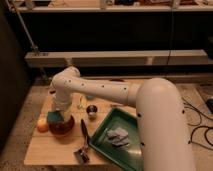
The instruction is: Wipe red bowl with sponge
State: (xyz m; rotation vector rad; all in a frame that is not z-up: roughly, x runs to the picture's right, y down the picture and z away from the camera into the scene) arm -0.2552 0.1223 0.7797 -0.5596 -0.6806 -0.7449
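The red bowl (pixel 62 127) sits on the wooden table (pixel 50 152) at the front left. A green sponge (pixel 55 117) hangs from my gripper over the bowl, under the end of my arm. My gripper (pixel 58 113) is at the end of the white arm, low over the bowl and holding the sponge. The arm's wrist hides little of the gripper.
An orange fruit (pixel 42 125) lies left of the bowl. A small dark cup (pixel 92 110) stands to its right. A green tray (pixel 122 140) with crumpled grey cloth (pixel 118 135) is at the front right. A dark tool (pixel 84 140) lies between bowl and tray. A shelf runs behind.
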